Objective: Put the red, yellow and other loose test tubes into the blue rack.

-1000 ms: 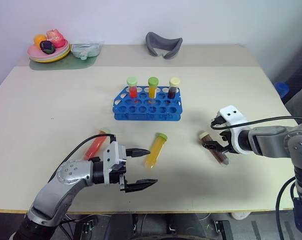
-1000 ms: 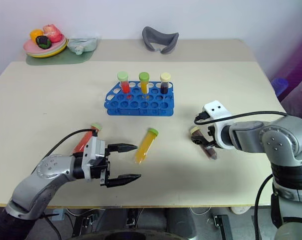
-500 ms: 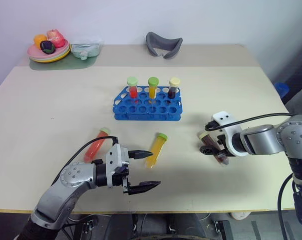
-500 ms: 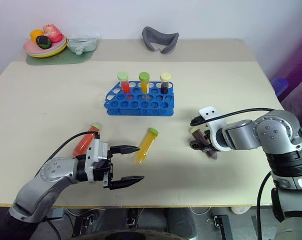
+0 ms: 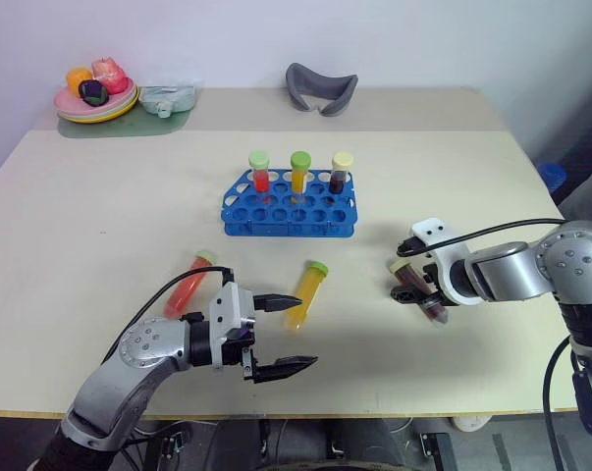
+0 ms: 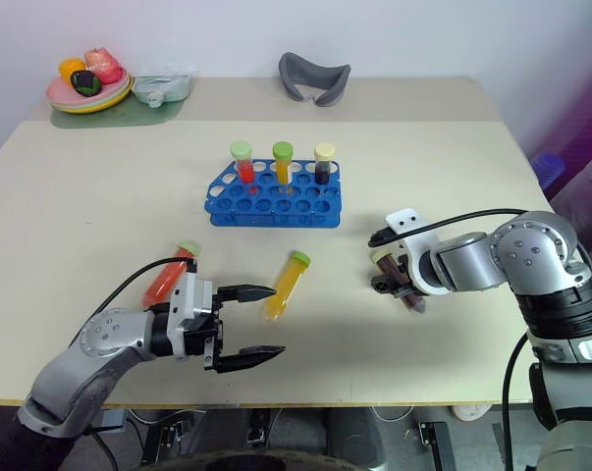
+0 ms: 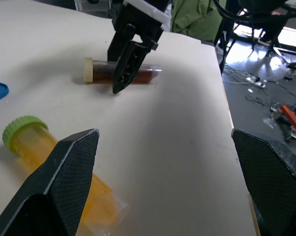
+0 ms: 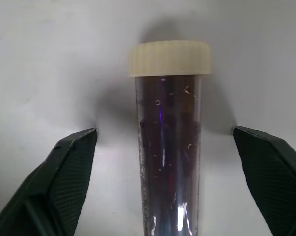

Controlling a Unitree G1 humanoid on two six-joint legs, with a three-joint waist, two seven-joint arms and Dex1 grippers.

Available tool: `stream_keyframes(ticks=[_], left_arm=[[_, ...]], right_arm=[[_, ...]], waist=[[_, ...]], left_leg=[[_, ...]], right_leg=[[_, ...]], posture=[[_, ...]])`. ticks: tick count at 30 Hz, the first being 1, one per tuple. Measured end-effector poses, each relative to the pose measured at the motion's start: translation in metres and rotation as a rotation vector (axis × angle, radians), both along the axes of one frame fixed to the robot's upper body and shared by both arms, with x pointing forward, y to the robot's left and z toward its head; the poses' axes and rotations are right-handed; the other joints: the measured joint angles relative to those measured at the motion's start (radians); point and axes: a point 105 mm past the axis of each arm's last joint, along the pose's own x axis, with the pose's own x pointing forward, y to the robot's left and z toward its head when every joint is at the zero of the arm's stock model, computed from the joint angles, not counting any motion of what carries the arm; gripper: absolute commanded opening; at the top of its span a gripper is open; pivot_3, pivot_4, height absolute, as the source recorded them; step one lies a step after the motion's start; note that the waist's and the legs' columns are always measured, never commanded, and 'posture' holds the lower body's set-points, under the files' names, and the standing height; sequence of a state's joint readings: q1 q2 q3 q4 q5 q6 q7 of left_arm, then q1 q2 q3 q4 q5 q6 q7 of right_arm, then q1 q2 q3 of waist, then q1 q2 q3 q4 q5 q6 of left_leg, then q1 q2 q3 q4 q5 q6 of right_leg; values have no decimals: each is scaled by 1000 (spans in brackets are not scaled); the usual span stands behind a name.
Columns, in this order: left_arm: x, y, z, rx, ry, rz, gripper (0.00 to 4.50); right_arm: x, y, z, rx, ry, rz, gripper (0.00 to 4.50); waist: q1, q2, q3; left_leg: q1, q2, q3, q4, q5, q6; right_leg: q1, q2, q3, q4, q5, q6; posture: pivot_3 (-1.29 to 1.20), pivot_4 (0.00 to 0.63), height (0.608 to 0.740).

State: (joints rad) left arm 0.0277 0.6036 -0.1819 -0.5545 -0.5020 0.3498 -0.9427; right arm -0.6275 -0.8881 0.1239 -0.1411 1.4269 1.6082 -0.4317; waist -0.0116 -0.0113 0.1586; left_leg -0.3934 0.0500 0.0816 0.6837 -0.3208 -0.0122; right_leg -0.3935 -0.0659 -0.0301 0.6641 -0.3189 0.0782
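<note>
Right wrist view has the brown tube lying on the worktop, centred between spread fingers, seemingly untouched; close evenly on its middle so it cannot roll aside.

Open tabletop runs wide along the left side of the frame and across the upper middle, behind the blue rack.

Rack stands at frame centre; three capped tubes stand upright in its back row, blocking a low pass over that edge. Front rows are open holes.

Lower centre is crowded: yellow tube lies just beside the left gripper, red tube lies at lower left beside that arm.

Brown tube lies at right of centre under the right gripper, one finger either side.

Clear lane between yellow and brown tubes, leading up to the rack front.

Plate of fruit and grey headband-like piece sit along the top edge, well apart from the rack.
</note>
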Motion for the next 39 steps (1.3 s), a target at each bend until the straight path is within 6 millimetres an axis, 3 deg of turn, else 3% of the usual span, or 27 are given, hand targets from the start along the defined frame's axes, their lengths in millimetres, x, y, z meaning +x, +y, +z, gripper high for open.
stream_keyframes(ticks=[11,12,14,26,29,36,39], left_arm=[[4,-2,4,9,-5,5,4500],[4,-2,4,9,-6,6,4500],[4,-2,5,8,-5,7,4500],[5,-3,7,5,-11,4,4500],[6,-3,7,3,-13,4,4500],[8,-4,8,4,-9,13,4500],[13,-1,11,0,-22,47,4500]], right_arm=[[1,0,0,-7,-1,-2,3273],[1,0,0,-8,-2,-2,2731],[1,0,0,-8,-3,-3,2070],[3,1,1,-13,-8,-4,2070],[3,2,1,-10,-9,-1,1221],[4,3,1,-10,-13,5,1221],[7,13,6,-14,-53,50,1221]], waist=[[-1,0,0],[-1,0,0],[-1,0,0],[-1,0,0],[-1,0,0],[-2,0,0],[-4,1,1]], left_leg=[[0,0,0,0,0,0],[0,0,0,0,0,0],[0,0,0,0,0,0],[0,0,0,0,0,0],[0,0,0,0,0,0],[0,0,0,0,0,0],[-2,1,0,0,0,0]], right_leg=[[0,0,0,0,0,0],[0,0,0,0,0,0],[0,0,0,0,0,0],[0,0,0,-1,0,0],[0,0,0,-1,0,0],[0,0,0,-1,0,0],[-3,0,0,0,0,0]], posture=[[0,150,735],[0,150,735],[0,150,735],[0,150,735],[0,150,735],[0,150,735],[0,150,735]])
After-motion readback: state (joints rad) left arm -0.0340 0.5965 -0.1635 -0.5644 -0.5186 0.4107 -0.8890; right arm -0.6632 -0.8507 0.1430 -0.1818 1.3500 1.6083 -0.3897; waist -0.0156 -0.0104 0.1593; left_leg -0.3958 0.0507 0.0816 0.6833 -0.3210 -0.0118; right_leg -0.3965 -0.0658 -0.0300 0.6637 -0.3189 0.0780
